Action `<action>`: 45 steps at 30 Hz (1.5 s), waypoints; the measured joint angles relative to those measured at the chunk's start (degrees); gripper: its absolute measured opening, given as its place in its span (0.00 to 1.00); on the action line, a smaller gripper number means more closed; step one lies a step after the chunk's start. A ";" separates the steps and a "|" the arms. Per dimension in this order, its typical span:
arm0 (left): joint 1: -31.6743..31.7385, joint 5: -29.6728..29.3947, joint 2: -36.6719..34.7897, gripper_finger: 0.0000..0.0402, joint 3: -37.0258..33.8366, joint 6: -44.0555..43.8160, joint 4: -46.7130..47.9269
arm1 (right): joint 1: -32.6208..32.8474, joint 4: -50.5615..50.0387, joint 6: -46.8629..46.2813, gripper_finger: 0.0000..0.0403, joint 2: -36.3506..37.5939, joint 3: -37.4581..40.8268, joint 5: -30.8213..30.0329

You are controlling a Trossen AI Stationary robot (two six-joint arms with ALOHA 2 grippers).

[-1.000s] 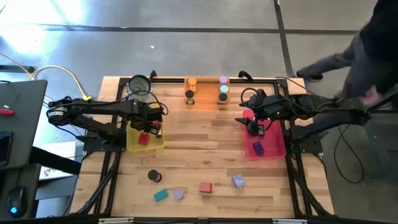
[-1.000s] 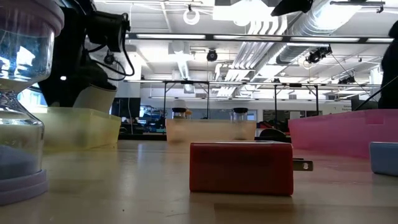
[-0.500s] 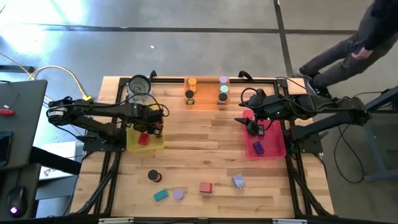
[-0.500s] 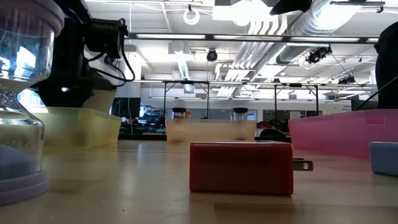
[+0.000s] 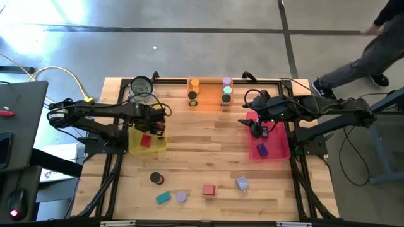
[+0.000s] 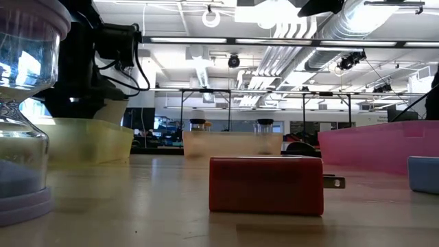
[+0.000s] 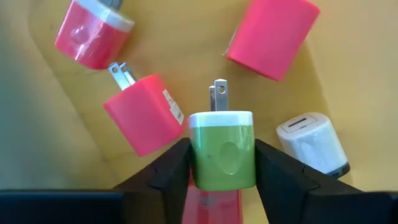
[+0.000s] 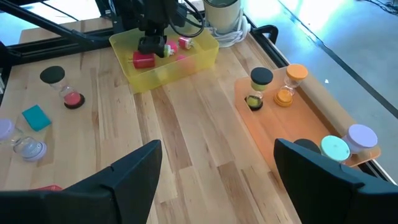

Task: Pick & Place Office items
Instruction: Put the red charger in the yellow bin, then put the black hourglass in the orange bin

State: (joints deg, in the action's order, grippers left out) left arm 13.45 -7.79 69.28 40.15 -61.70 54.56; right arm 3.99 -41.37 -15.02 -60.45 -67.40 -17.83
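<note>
left pincer over yellow tray, pinching green plug block among red blocks | right pincer spread wide above pink tray

Glossy plastic green charger, metal prongs; seemingly translucent yellow tray.

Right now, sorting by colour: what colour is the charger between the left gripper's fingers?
Green with a white top, the charger; clearest in the left wrist view.

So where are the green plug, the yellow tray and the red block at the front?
green charger plug [image 7: 222, 152]: left wrist view, front face.
yellow tray [image 5: 134, 146]: high view, left wall.
red charger block [image 6: 266, 185]: low view, front face.
</note>
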 joint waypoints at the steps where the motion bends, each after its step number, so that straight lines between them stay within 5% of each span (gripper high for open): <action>1: -0.01 0.00 0.00 0.43 0.01 0.92 -0.06 | 0.00 -0.02 -0.01 0.74 0.00 0.00 -0.02; 8: -0.28 0.11 0.00 0.71 0.01 3.03 -1.22 | 0.02 -0.04 -0.12 0.74 0.00 0.00 0.00; 12: 1.08 1.84 -0.02 0.79 0.33 6.71 -0.91 | 0.00 -0.02 -0.06 0.74 0.00 0.00 -0.11; 21: 1.34 7.19 -0.04 0.80 5.80 10.87 1.06 | 0.00 0.01 -0.16 0.74 0.00 0.00 0.00; 31: -13.08 12.29 -0.09 0.80 22.95 12.03 13.49 | 0.03 -1.05 -0.20 0.74 -0.02 0.00 4.45; 45: -29.57 14.75 -0.09 0.80 27.35 -12.12 14.58 | 0.02 -1.50 -0.40 0.74 -0.02 0.00 4.51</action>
State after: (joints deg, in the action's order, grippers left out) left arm -16.12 6.96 69.19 67.51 -73.82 69.14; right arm 4.01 -42.87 -15.42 -60.47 -67.40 -13.32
